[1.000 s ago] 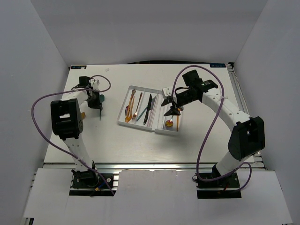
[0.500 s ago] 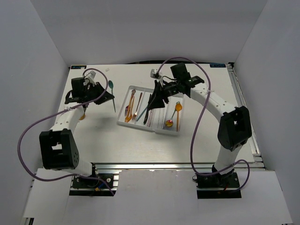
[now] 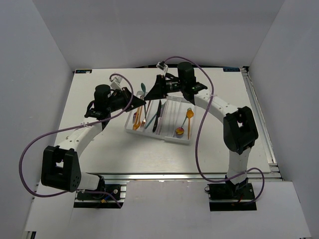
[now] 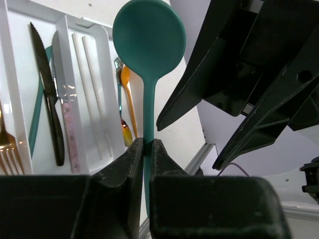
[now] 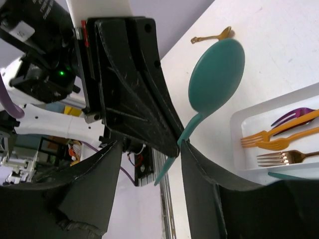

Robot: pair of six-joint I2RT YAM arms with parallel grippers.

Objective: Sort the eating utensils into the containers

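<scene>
My left gripper point(image 4: 147, 145) is shut on the handle of a teal spoon point(image 4: 148, 35), whose bowl sticks up past the fingertips. In the top view the teal spoon point(image 3: 143, 88) hangs over the far left corner of the white tray point(image 3: 154, 136). My right gripper point(image 3: 151, 92) faces the left gripper point(image 3: 141, 99) at close range. The right gripper point(image 5: 149, 169) is open, its jaws astride the left fingertips point(image 5: 134, 84) and the handle's tail of the teal spoon point(image 5: 217, 74). In the tray lie orange-gold forks point(image 5: 284, 139), a black knife point(image 4: 50, 109), pale chopsticks point(image 4: 92, 89) and an orange spoon point(image 4: 128, 99).
A small gold spoon point(image 5: 212, 36) lies loose on the table beyond the tray's left end. A pale knife with a pink handle point(image 4: 67, 124) sits beside the black one. Both grippers meet above the tray's far left corner.
Both arms have swung toward each other. The left gripper carried the teal spoon from the table's left side to the tray's far left corner; the right gripper moved left off the tray to meet it.
</scene>
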